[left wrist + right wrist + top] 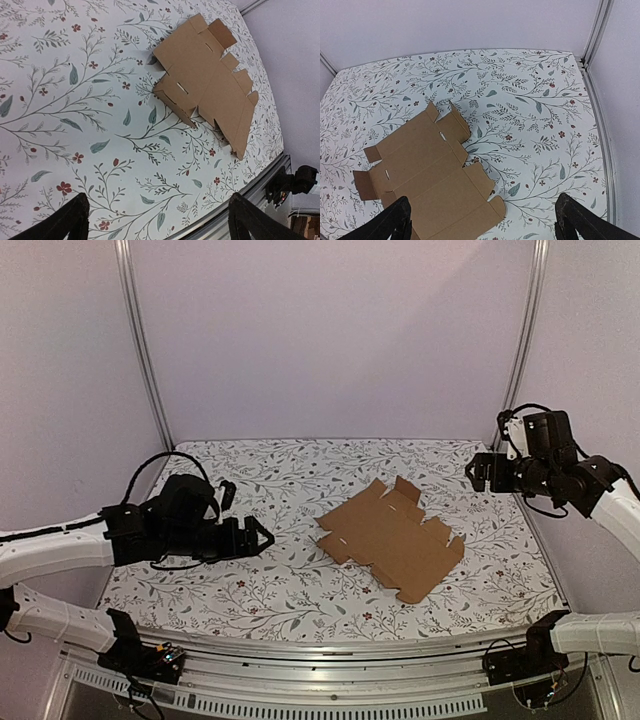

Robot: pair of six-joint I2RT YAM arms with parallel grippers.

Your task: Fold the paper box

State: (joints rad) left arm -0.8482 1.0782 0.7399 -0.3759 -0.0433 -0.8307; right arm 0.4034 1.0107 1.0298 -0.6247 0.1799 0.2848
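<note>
- Paper box (390,540) is lying unfolded on the floral table cover (300,590), a little right of centre. It's a plain brown die-cut sheet with notched flaps and tabs showing all round the outline.
- The sheet is sitting skewed to the table edges, one corner pointing toward the near rail (300,645).
- Most of it is lying flat. A couple of small flaps at the far end look to be lifting slightly off the cover, and the crease lines and slots are showing clearly from the right wrist view (430,175).
- Nothing is touching the box; both arms are hanging well apart from it.
- Left gripper (258,537) is hovering over the left part of the table, pointing toward the sheet with a gap of bare cover between. Its fingers (60,222) are spread wide with nothing between them. The left wrist camera is seeing the box (205,80) up and to the right of the jaws.
- Right gripper (478,472) is hanging high at the far right corner near the upright frame post (522,340), angled down at the table. Its fingers (395,222) are also spread wide and holding nothing, with the near end of the sheet framed between them from above.
- Pale plain walls are enclosing the table on three sides.
</note>
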